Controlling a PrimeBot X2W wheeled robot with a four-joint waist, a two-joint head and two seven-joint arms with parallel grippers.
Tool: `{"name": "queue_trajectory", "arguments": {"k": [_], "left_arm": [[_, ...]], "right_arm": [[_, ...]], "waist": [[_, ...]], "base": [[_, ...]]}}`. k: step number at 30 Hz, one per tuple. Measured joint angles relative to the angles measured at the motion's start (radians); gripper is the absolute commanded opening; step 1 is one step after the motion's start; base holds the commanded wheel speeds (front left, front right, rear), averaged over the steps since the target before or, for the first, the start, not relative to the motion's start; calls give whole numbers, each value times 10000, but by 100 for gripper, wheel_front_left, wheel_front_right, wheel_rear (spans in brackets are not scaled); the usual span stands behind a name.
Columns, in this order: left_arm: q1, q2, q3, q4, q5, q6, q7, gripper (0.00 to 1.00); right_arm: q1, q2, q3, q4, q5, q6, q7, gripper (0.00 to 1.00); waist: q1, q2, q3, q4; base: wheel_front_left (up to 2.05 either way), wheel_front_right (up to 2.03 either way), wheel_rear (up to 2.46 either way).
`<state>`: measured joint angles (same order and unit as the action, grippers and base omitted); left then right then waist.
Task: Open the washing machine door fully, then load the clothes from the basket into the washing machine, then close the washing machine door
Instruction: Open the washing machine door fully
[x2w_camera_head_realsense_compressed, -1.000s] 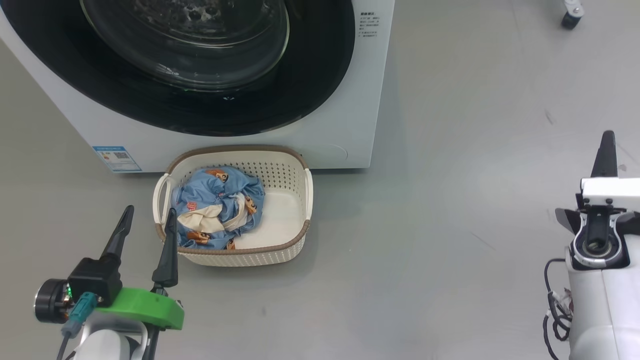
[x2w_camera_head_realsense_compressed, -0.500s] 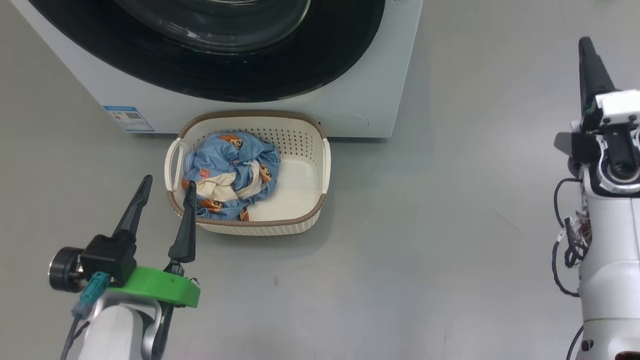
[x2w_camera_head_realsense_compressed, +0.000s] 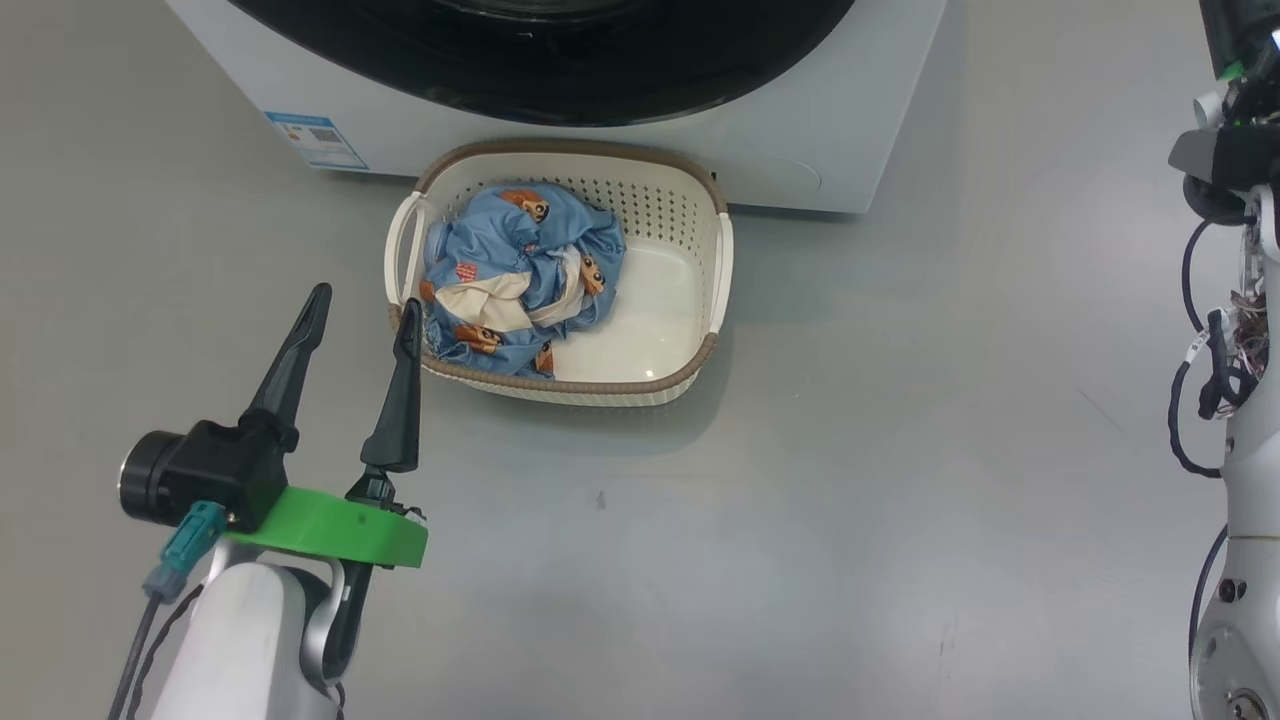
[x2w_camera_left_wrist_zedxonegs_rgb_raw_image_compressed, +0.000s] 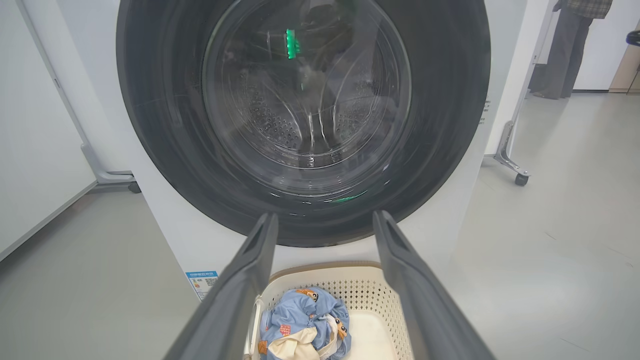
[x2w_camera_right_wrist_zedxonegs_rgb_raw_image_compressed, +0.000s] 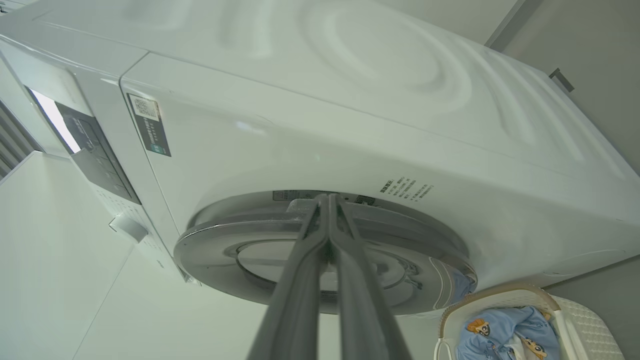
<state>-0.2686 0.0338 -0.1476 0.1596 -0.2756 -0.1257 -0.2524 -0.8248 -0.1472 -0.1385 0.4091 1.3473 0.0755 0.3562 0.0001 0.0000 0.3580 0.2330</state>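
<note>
The white washing machine (x2w_camera_head_realsense_compressed: 850, 130) stands at the top of the head view, and its black-rimmed door (x2w_camera_left_wrist_zedxonegs_rgb_raw_image_compressed: 165, 125) lies closed over the drum. The cream basket (x2w_camera_head_realsense_compressed: 712, 260) sits on the floor right in front of it, with the light blue clothes (x2w_camera_head_realsense_compressed: 520, 275) bundled in its left half. My left gripper (x2w_camera_head_realsense_compressed: 363, 298) is open and empty, hovering by the basket's near left corner. In the right wrist view my right gripper (x2w_camera_right_wrist_zedxonegs_rgb_raw_image_compressed: 327, 198) is shut and empty, its tips at the edge of the door (x2w_camera_right_wrist_zedxonegs_rgb_raw_image_compressed: 225, 235); I cannot tell if they touch it.
Grey floor (x2w_camera_head_realsense_compressed: 900, 480) spreads out right of the basket. A wheeled frame leg (x2w_camera_left_wrist_zedxonegs_rgb_raw_image_compressed: 515, 165) stands right of the machine, and a person's legs (x2w_camera_left_wrist_zedxonegs_rgb_raw_image_compressed: 567, 55) are far behind it. A white panel (x2w_camera_left_wrist_zedxonegs_rgb_raw_image_compressed: 35, 125) is on the left.
The head camera has moved, shifting the machine and basket up and right. My right arm has risen from the lower right toward the machine's door. The left gripper stays open by the basket.
</note>
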Motion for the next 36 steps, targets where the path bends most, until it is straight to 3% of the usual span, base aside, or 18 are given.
{"name": "queue_trajectory", "arguments": {"k": [22, 36], "left_arm": [[-534, -56, -1058, -642, -1110, -2, -42, 100], [-662, -73, -1452, -953, -1590, 8, -42, 100]], "right_arm": [[-2314, -236, 422, 8, 115, -882, 974, 0], [-3200, -414, 704, 351, -178, -1154, 1024, 0]], "waist": [[-1, 0, 1358, 1230], [-1, 0, 1903, 1873]], "base": [[0, 0, 0], [0, 0, 0]]}}
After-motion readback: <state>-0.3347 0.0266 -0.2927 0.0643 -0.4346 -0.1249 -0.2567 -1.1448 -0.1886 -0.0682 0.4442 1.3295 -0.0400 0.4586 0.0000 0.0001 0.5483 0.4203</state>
